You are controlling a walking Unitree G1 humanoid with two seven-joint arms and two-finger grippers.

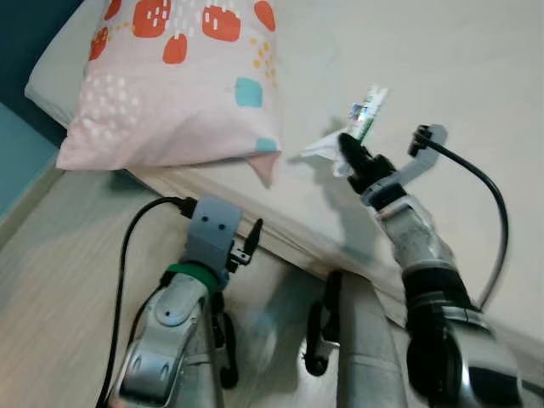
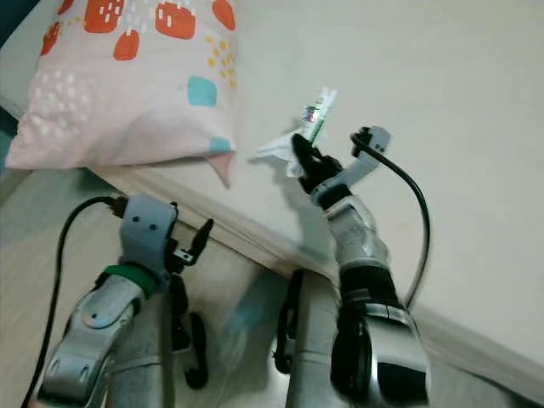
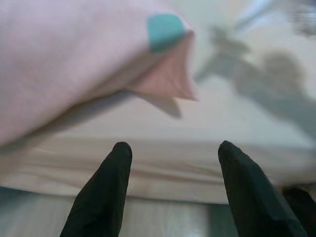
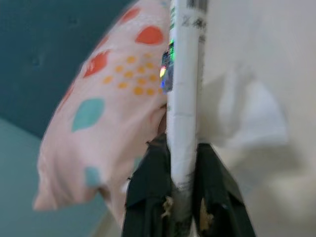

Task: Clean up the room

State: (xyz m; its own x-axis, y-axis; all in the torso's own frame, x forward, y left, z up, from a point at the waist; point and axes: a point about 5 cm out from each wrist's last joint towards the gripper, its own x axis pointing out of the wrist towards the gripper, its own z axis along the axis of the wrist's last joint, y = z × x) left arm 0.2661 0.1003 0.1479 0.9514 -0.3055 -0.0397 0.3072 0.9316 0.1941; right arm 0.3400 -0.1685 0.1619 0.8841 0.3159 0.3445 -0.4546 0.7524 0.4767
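Wrapper point(image 4: 183, 98) print blurred and unreadable, top cut off; pillow point(image 1: 170, 76) cropped at the upper edge.

My right arm point(image 1: 425, 255) reaches forward and up over the edge of the bed point(image 1: 280, 225), forearm stretched out, wrist tilted upward. My right gripper point(image 1: 350, 151) has its two black fingers point(image 4: 148, 187) pressed together on a thin wrapper point(image 4: 183, 89), which stands up between them above the bed. A black cable point(image 1: 484, 183) loops off that wrist.

My left arm point(image 1: 174, 314) is bent low in front of the bed's edge, short of the mattress. My left gripper point(image 3: 173, 163) points at the side of the bed, its two fingers point(image 3: 106, 187) spread apart with nothing between them.
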